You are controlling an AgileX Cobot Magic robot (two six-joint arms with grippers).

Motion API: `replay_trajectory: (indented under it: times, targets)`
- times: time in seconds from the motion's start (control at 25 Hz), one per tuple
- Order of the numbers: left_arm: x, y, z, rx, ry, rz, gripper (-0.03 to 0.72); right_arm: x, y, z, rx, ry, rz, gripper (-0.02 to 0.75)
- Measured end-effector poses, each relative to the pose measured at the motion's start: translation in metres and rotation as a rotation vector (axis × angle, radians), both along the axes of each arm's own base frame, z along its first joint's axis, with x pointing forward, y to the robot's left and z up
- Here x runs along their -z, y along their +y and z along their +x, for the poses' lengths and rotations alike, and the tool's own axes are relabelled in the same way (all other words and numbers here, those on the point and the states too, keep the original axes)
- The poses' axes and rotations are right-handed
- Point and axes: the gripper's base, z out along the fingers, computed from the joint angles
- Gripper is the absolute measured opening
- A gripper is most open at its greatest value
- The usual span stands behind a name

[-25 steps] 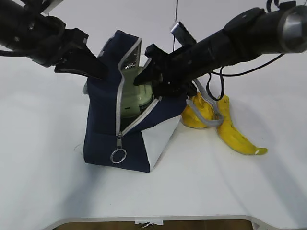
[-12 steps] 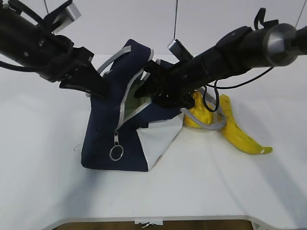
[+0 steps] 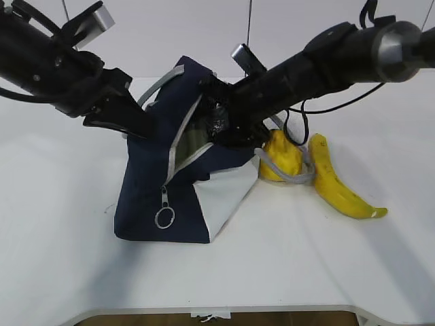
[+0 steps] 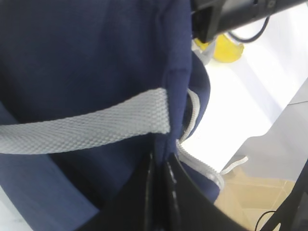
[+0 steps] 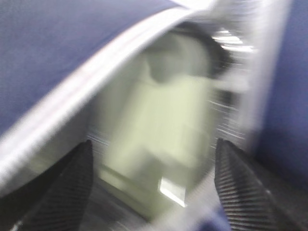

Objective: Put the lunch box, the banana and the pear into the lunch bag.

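Left gripper is pinched tight on the top edge of the lunch bag, right by its grey handle, holding that side up, while the right gripper sits at the bag's open mouth with its fingers spread wide and nothing between them. Lunch box is already down inside the bag, blurry but clearly pale green. Pear and banana are on the white table just right of the bag, side by side.
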Motion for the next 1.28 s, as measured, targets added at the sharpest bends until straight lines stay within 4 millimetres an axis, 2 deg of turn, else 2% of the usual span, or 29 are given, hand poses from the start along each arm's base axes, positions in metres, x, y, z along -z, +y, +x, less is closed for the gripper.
replay_trajectory:
  times: [0.16, 0.48, 0.6, 0.88, 1.16, 1.28]
  targets:
    - [0.0, 0.0, 0.0, 0.0, 0.0, 0.0, -0.006, -0.025, -0.001, 0.006, -0.09, -0.047, -0.109, 0.607]
    - [0.0, 0.0, 0.001, -0.003, -0.005, 0.004, -0.006, -0.072, -0.024, 0.01, -0.173, -0.047, -0.49, 0.601]
    - [0.0, 0.001, 0.001, -0.01, -0.012, 0.005, -0.006, -0.081, -0.03, 0.014, -0.149, -0.077, -0.562, 0.596]
    - [0.001, 0.001, 0.001, -0.003, -0.016, 0.02, -0.006, -0.091, -0.035, 0.011, -0.136, -0.101, -0.606, 0.582]
    - [0.002, 0.003, 0.001, 0.009, -0.019, 0.044, -0.006, -0.114, -0.054, -0.017, -0.122, -0.119, -0.73, 0.582]
    - [0.002, 0.003, 0.001, 0.011, -0.019, 0.045, -0.006, -0.114, -0.067, -0.036, -0.125, -0.09, -0.812, 0.582]
